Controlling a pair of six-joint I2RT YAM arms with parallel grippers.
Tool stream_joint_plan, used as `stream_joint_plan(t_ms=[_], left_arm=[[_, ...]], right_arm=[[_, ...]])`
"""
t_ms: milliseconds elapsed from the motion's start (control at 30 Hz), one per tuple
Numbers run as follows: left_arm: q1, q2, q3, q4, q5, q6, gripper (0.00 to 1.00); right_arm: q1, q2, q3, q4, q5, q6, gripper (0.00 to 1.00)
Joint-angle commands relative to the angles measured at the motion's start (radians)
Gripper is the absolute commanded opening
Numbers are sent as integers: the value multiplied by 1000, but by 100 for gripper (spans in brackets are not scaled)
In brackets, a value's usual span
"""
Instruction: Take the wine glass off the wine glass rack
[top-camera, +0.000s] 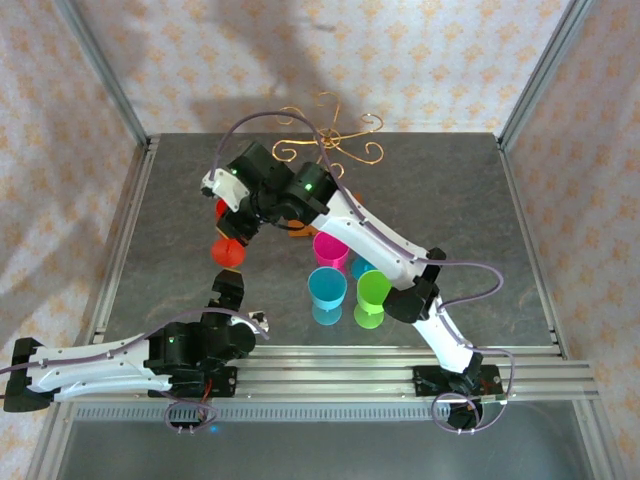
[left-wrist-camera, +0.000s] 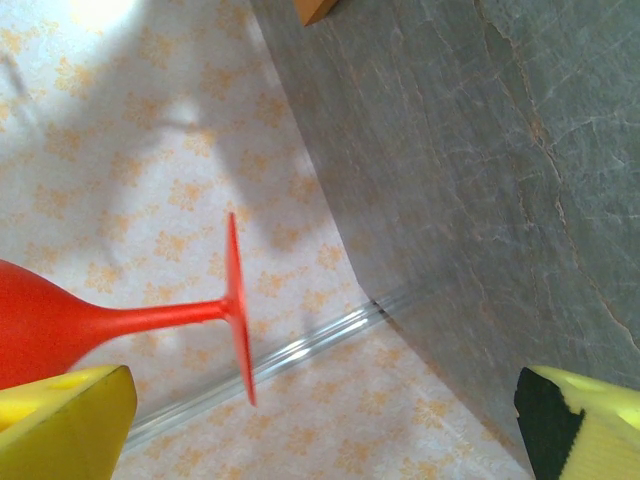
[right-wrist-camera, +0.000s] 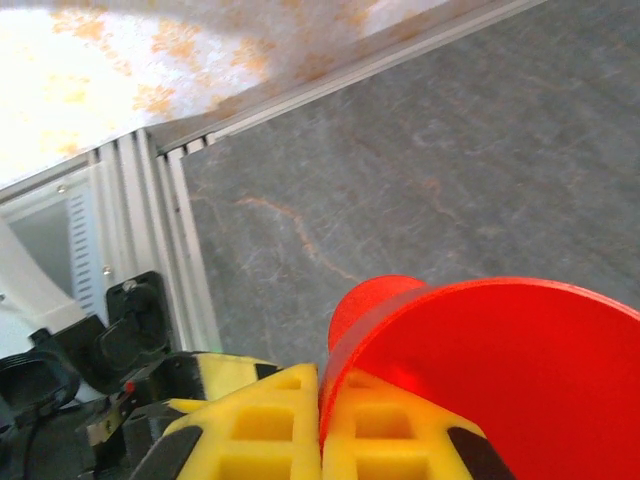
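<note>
The red wine glass (top-camera: 228, 250) hangs upright over the table's left part, clear of the rack. My right gripper (right-wrist-camera: 322, 400) is shut on the rim of its bowl, and the foot (right-wrist-camera: 375, 305) points down toward the table. The right gripper (top-camera: 236, 215) reaches in from the right. In the left wrist view the glass (left-wrist-camera: 170, 316) lies sideways between the frame's left edge and centre. My left gripper (left-wrist-camera: 320, 440) is open, its yellow fingers (left-wrist-camera: 70, 425) wide apart just beneath the bowl. The left gripper (top-camera: 228, 290) sits below the glass. The gold wire wine glass rack (top-camera: 330, 140) stands at the back centre.
Pink (top-camera: 330, 247), blue (top-camera: 326, 288) and green (top-camera: 373, 292) glasses stand upright at the table's middle, under the right arm. The rack's wooden base (left-wrist-camera: 315, 8) peeks in at the top. Metal rails (top-camera: 400, 365) line the near edge, and frame posts (top-camera: 100, 70) stand at the back corners.
</note>
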Motion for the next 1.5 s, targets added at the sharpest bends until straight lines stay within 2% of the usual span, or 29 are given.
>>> stream_joint_plan(t_ms=[0,267,767,1133,1467], left_arm=[[-6,-17,4,-59,-9,-32,99],[-4,-58,12,-115,-23,-81,99],[-4,-158,60,-300,-166,-269,97],[-4,-186,49,-240,-188,-230,97],[-5,-172,42,-215,-183,-206,96]], right_arm=[[-9,-63,3,30,124,15,0],[-13,-121,-104,67,243,59,0],[-14,-281,-461,244,312,187,0],[-12,-371,-688,357,346,276,0],[9,-409,-795,376,382,334,0]])
